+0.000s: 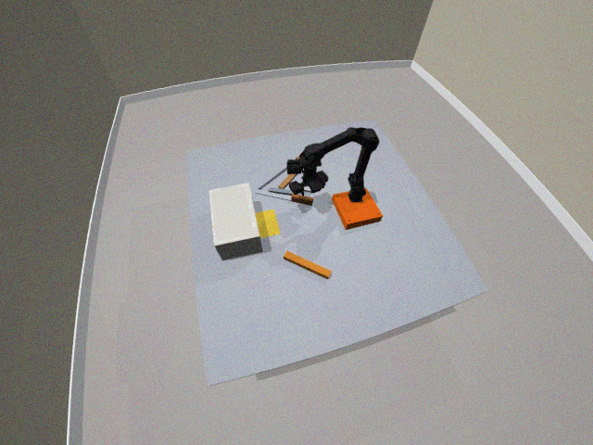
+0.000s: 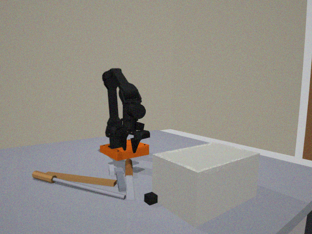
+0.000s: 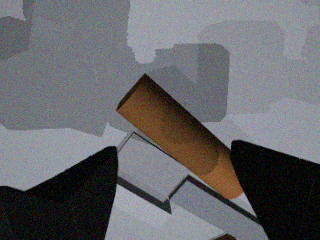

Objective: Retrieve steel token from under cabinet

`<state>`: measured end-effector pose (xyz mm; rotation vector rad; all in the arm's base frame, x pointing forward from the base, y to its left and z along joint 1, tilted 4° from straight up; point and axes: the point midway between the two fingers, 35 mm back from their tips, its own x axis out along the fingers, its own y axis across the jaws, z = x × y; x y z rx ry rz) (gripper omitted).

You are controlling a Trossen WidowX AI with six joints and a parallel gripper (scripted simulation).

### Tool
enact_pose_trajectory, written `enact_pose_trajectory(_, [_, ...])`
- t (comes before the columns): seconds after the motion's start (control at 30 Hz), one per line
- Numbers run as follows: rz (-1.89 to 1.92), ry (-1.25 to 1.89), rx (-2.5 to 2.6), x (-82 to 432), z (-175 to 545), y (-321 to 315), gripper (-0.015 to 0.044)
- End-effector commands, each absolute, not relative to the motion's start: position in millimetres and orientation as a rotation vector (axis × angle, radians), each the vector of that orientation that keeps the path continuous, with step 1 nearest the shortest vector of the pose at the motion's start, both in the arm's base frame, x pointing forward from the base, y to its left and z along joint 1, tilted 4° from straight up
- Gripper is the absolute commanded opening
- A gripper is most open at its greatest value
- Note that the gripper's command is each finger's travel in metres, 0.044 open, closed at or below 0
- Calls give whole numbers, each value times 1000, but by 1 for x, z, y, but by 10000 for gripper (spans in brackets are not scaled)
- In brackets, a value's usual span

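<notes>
The white cabinet (image 1: 233, 212) (image 2: 176, 184) stands on the table; its vent slots do not show. The yellow marked area (image 1: 271, 222) lies along its front. I cannot see the token. My gripper (image 1: 304, 192) (image 2: 129, 150) (image 3: 175, 152) is open and empty, pointing down above a tool with a round brown handle (image 1: 302, 199) (image 2: 128, 166) (image 3: 170, 125) and a thin flat blade (image 2: 129, 187). In the wrist view the handle lies diagonally between and below the fingers. A grey metal piece (image 2: 121, 180) (image 3: 150, 161) lies close beside that handle.
A steel rod (image 2: 87, 187) with a wooden handle (image 2: 42, 176) and a flat wooden bar (image 1: 287, 180) (image 2: 85, 179) lie beyond the tool. An orange bar (image 1: 307, 264) lies on the opposite side of the marked area. A black cube (image 2: 150, 198) sits by the cabinet's corner.
</notes>
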<state>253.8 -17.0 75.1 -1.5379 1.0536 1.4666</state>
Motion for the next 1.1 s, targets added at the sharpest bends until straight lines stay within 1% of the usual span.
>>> enact_pose_trajectory(0.0, [1495,1035,-1566,254,75,-17,270])
enact_pose_trajectory(1.07, [1677,872,-1737,254,75,-17,270])
